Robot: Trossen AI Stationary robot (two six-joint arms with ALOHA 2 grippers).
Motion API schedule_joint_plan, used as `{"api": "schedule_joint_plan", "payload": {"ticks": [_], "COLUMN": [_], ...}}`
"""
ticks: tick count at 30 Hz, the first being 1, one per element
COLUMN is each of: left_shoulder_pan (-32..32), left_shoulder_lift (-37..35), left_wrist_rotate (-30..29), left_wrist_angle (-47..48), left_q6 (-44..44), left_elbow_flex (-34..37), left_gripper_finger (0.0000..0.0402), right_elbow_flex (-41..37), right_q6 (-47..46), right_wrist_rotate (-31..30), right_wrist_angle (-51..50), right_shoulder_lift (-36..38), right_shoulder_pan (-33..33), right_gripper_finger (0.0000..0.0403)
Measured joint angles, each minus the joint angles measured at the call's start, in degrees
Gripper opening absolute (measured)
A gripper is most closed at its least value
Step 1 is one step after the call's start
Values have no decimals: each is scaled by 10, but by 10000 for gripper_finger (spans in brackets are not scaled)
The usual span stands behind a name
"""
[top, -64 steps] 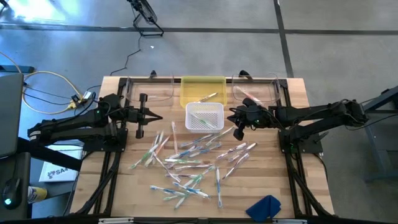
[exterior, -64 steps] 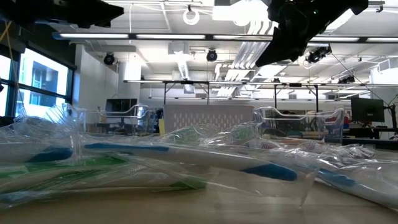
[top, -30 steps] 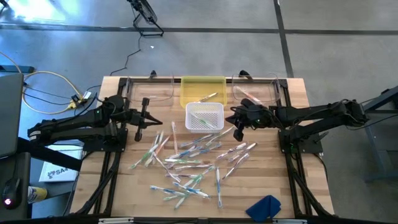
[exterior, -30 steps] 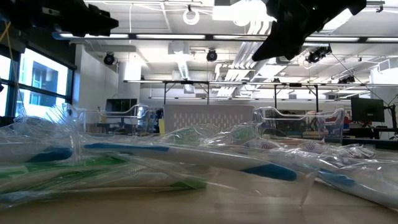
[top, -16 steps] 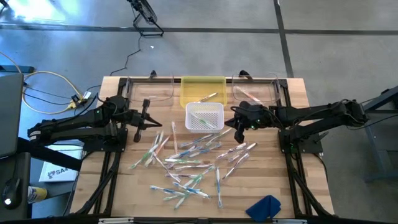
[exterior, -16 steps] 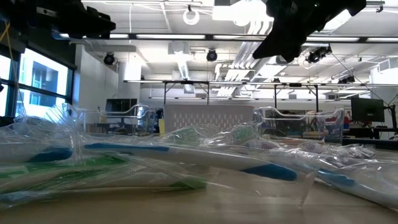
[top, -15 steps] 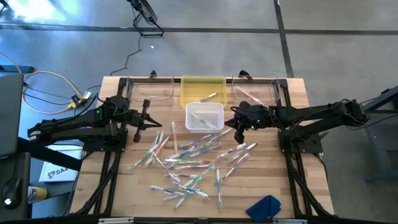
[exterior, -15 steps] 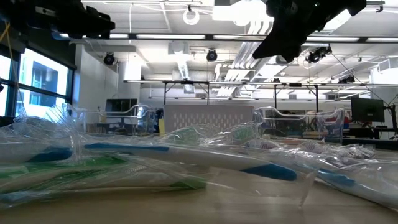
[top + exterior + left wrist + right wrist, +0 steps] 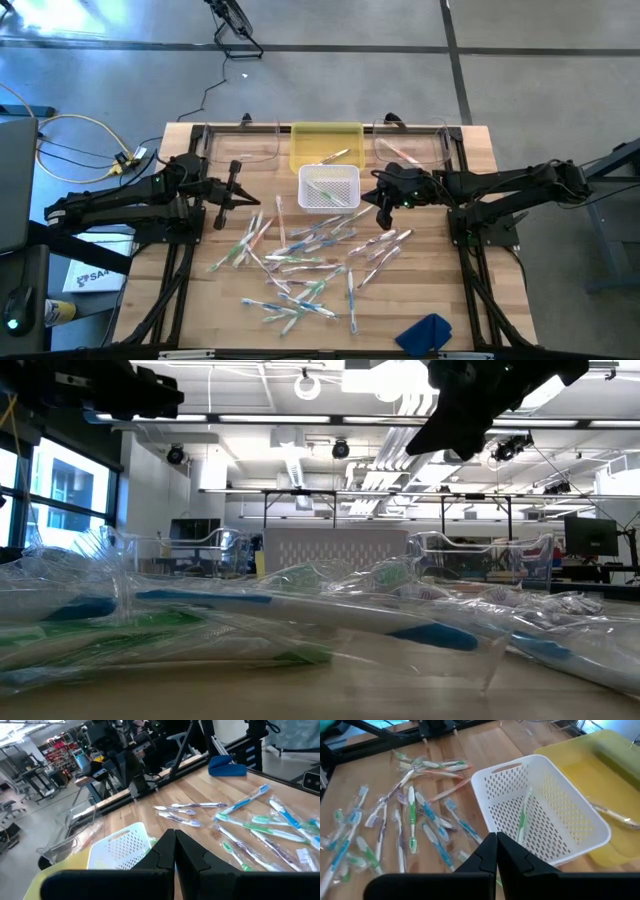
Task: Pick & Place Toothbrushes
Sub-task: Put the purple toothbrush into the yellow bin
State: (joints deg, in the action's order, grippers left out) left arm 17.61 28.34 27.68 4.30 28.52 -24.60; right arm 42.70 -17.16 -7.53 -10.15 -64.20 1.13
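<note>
Several wrapped toothbrushes (image 9: 300,262) lie scattered flat on the wooden table (image 9: 190,310), seen close in the low view as toothbrushes (image 9: 300,615). A white perforated basket (image 9: 328,187) holds a green-and-white toothbrush (image 9: 522,817). Behind it, a yellow tray (image 9: 325,143) holds another one (image 9: 615,815). My left gripper (image 9: 252,190) hovers shut, left of the basket. My right gripper (image 9: 374,194) hovers shut just right of the basket, holding nothing.
A blue cloth (image 9: 425,333) lies at the table's near right corner. Two clear plastic bins (image 9: 255,145) (image 9: 410,142) stand at the far edge beside the yellow tray. Black frame rails (image 9: 180,270) run along both table sides.
My right gripper has rolled a little about its own axis while staying beside the basket. Nothing on the table has moved.
</note>
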Motion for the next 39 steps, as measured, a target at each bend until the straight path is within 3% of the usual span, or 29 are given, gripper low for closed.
{"api": "schedule_joint_plan", "payload": {"ticks": [6, 11, 16, 19, 28, 39], "left_shoulder_pan": [0, 0, -5, -42, -198, -331], "left_shoulder_lift": [0, 24, 69, 112, 209, 248], "left_wrist_rotate": [1, 40, 66, 61, -65, -193], "left_wrist_angle": [-17, -7, 78, 116, 190, 203], "left_q6": [13, 43, 48, 62, 216, 178], "left_elbow_flex": [-2, -38, -93, -113, -155, -160], "left_gripper_finger": [0, 0, 0, 0, 0, 0], "right_elbow_flex": [0, 0, 0, 0, 0, 0], "right_q6": [15, 54, 48, 48, 48, 48], "right_wrist_rotate": [0, -13, -13, -10, -9, -10], "right_wrist_angle": [0, 10, 23, 20, 13, 5], "right_shoulder_lift": [0, 0, 0, 0, 0, 0], "right_shoulder_pan": [0, 0, 0, 0, 0, 0], "right_gripper_finger": [2, 2, 2, 2, 2, 2]}}
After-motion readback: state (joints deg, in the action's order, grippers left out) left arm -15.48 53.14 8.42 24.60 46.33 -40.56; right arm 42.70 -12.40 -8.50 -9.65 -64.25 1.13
